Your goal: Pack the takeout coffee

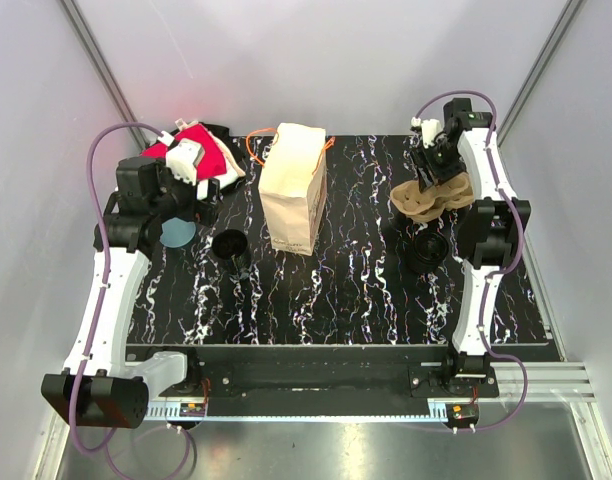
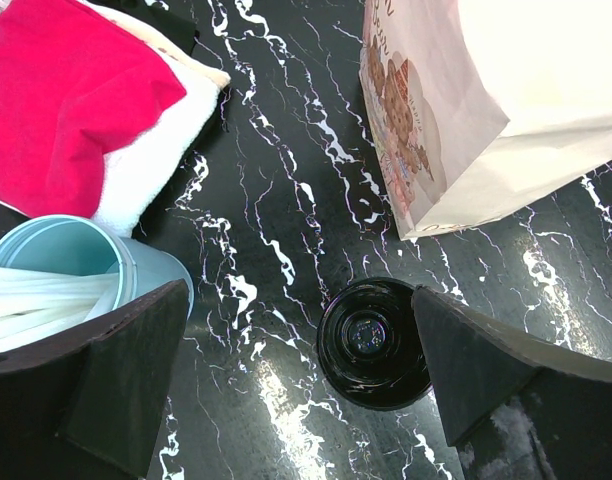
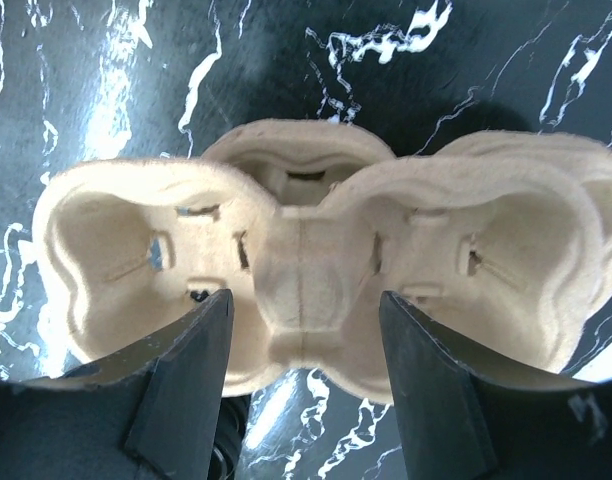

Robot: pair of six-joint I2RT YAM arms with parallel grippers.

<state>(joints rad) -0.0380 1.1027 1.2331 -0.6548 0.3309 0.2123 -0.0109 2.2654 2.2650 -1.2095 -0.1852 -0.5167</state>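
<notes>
Black coffee cup (image 2: 374,345): standing upright on the table (image 1: 366,290), mouth facing up at the left claw (image 2: 298,292); seen through the gap but off-centre, just beside the claw's right finger.
Left claw: hanging wide open, holding nothing.
Cup axis: pointing straight up into the claw, so the fingers, still well above the cup, are facing a round wall with no preferred side; I am judging that a small shift toward the right finger is all the descent is needing.
Nearer arm: the left arm is hovering over the cup; the right arm is working well apart from it.
Cup carrier (image 3: 316,250): lying beneath the right claw (image 3: 306,300), long axis running from finger to finger and out past both.
Right claw: open above the carrier's narrow waist, not yet gripping it, fingers part-way closed; the carrier is not lifted yet.
Paper bag (image 1: 294,190): standing beyond the left claw, off to its right, between the two arms.
Left wrist view only: showing the cup lidless and dark inside (filled or not, cannot tell), plus a pale blue cup (image 2: 66,255) of white sticks by the claw's left finger, and a red cloth (image 2: 66,100) beyond it.
Top view only: showing a second black round item (image 1: 426,250) on the near side of the right claw; cup or lid, cannot tell.
</notes>
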